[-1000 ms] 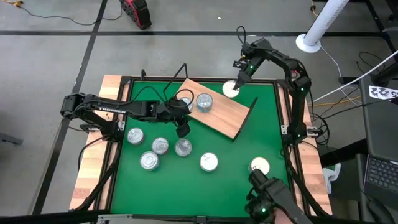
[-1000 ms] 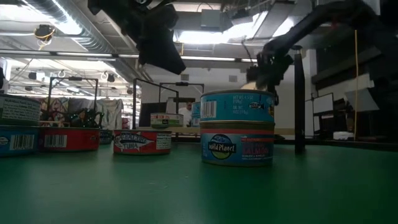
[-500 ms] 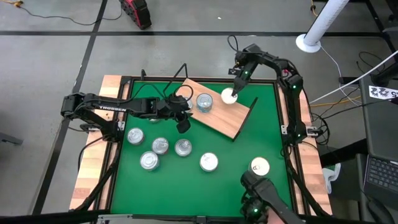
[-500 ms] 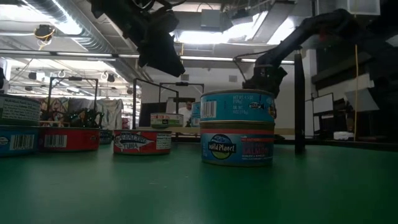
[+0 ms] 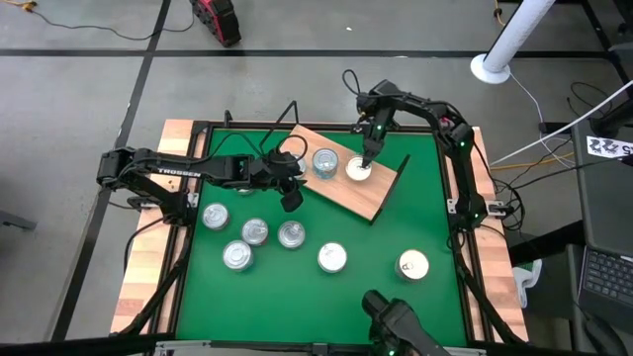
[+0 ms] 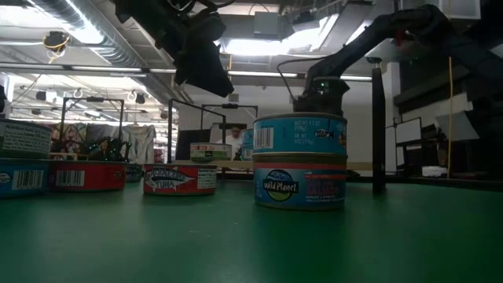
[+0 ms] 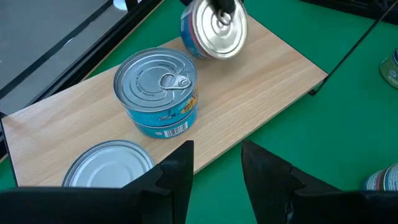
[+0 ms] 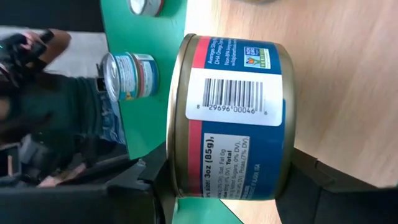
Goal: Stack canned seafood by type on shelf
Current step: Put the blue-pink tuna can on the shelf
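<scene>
Green-topped table (image 5: 297,287), wooden rim. The rectangular light-brown wooden shelf board (image 5: 381,193) lay askew across the far half.

Right arm: over the last second it shifted a little and came lower above the shelf. Right gripper (image 5: 362,158) was clamped on a small flat round tin with a red-and-blue label (image 8: 233,115), held lid up over the board; whether it touched the wood could not be told. Judged: the delivery was nearly done, release pending.

Left arm: unchanged. Left gripper (image 5: 290,193) hovered at the shelf's near-left edge, fingers partly apart, holding nothing.

On the shelf: a teal-labelled stack of silver-lidded tins (image 7: 161,90) and a lone silver-lidded tin (image 7: 109,163) beside it. At least six more tins waited loose on the green mat.
</scene>
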